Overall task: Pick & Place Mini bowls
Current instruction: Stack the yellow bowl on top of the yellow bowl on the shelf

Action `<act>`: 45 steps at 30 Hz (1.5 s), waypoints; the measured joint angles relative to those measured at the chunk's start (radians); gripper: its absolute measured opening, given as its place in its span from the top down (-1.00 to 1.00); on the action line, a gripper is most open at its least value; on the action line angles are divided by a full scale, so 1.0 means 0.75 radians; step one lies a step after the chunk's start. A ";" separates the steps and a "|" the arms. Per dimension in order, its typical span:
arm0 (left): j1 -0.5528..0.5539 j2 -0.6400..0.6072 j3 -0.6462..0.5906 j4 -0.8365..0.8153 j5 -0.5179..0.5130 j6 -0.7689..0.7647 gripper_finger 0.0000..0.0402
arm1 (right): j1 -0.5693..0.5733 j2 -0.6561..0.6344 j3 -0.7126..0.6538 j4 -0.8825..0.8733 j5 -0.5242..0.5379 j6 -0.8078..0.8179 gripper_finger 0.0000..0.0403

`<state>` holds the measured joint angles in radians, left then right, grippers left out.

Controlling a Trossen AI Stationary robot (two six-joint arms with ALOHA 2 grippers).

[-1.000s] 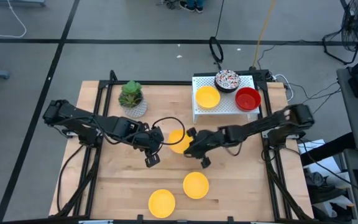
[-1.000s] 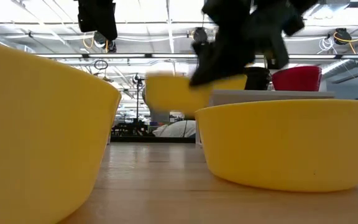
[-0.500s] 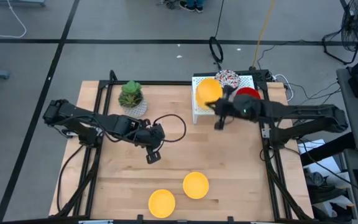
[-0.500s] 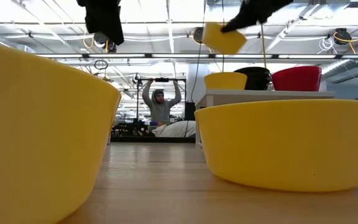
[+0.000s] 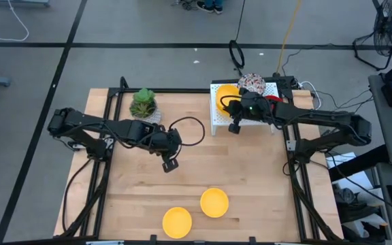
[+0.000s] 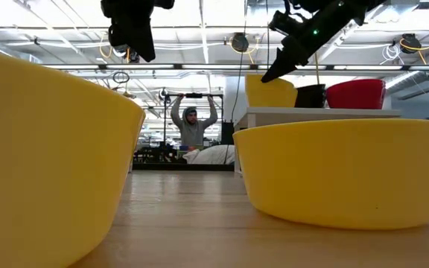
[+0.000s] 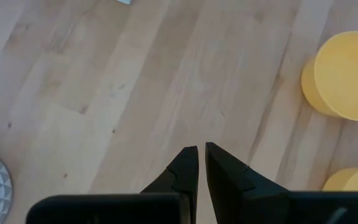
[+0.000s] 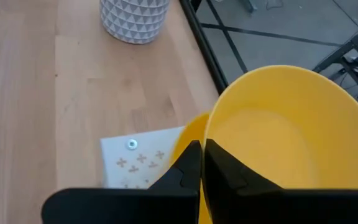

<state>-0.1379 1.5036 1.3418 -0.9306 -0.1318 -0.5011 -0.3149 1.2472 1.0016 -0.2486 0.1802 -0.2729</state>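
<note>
Right end effector (image 8: 201, 155) is pinching the rim of a yellow mini bowl (image 8: 278, 143), holding it directly over a second yellow bowl (image 8: 188, 140) on the white stand (image 5: 247, 117). Left end effector (image 7: 201, 160) is hovering over the desk (image 5: 250, 184), fingers pressed nearly together, empty; two yellow bowls (image 7: 344, 74) are lying ahead of it.

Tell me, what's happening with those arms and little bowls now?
Right gripper shut on yellow bowl above white stand. Left gripper shut, empty, mid-table. Nothing blocking.
</note>
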 joint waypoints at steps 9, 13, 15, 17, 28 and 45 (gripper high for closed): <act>0.005 0.000 0.000 -0.001 0.000 0.034 0.84 | 0.013 0.001 0.000 -0.003 -0.004 0.000 1.00; 0.007 0.000 0.000 -0.001 0.000 0.036 0.84 | 0.017 0.001 0.000 -0.019 -0.003 0.000 1.00; 0.006 0.000 0.000 -0.001 0.000 0.037 0.84 | 0.029 -0.004 0.000 -0.022 -0.003 0.000 1.00; 0.006 0.000 0.000 -0.001 0.000 0.039 0.84 | 0.045 -0.018 0.000 -0.034 -0.004 0.000 1.00; 0.007 0.001 0.000 -0.002 0.000 0.049 0.84 | 0.109 -0.036 -0.001 -0.126 -0.002 0.009 1.00; 0.007 0.001 0.000 -0.001 -0.001 0.039 0.84 | 0.112 -0.118 0.000 -0.092 0.002 0.025 0.37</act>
<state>-0.1329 1.5040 1.3418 -0.9313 -0.1322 -0.4722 -0.2307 1.1589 1.0016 -0.3175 0.1814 -0.2543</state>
